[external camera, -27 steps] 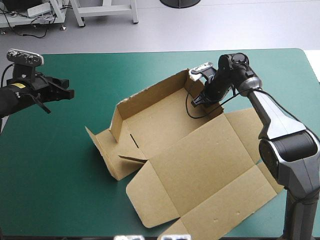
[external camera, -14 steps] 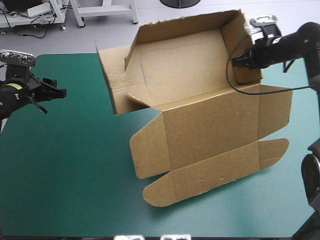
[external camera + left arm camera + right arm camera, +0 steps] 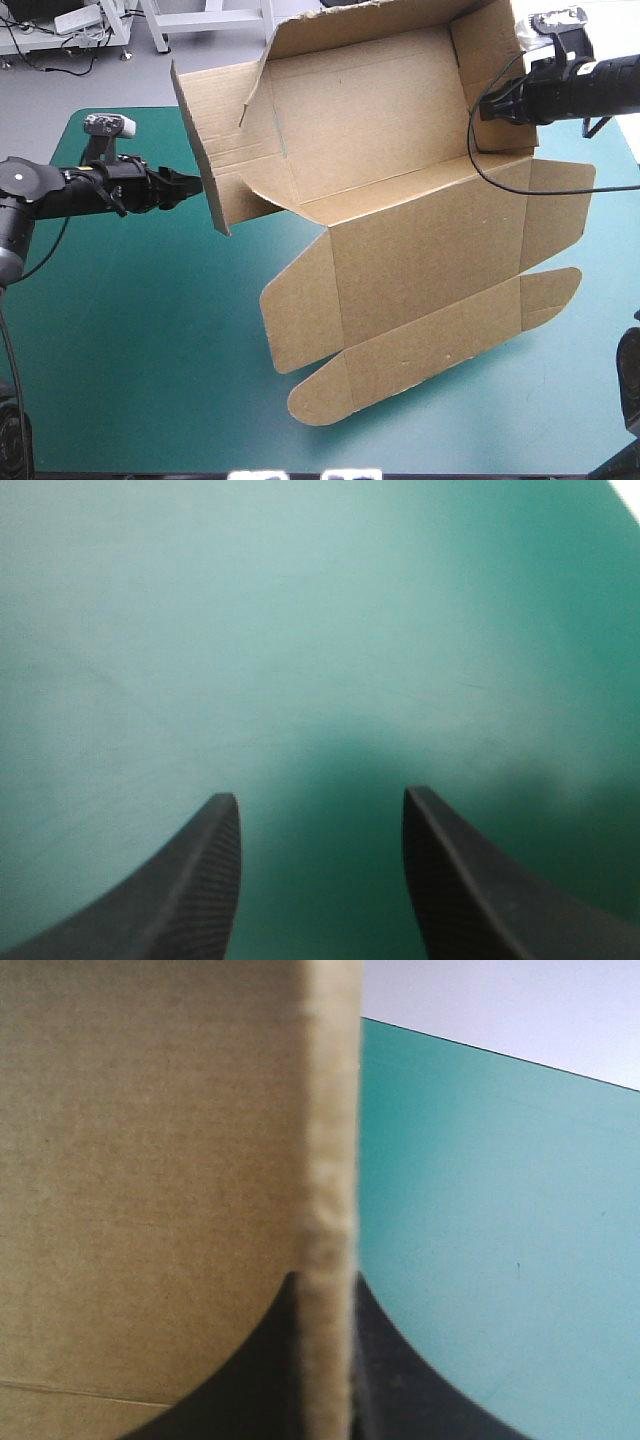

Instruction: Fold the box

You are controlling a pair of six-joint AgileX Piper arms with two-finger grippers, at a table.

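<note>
So the box [image 3: 400,200] was held up off the tabletop [image 3: 120,360] at the far right, open side turned to the near edge, lid hung down below. Its right wall [image 3: 495,60] was clamped edge-on by the right gripper [image 3: 492,108], probably so the loose left flap [image 3: 205,150] could be reached. The left gripper [image 3: 192,185] was moving just beside that flap, 2 fingers [image 3: 200,880] spread apart, nothing held.

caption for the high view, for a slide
Right gripper holds the brown box aloft by one wall, lid hanging down; open left gripper points at its side flap.
</note>
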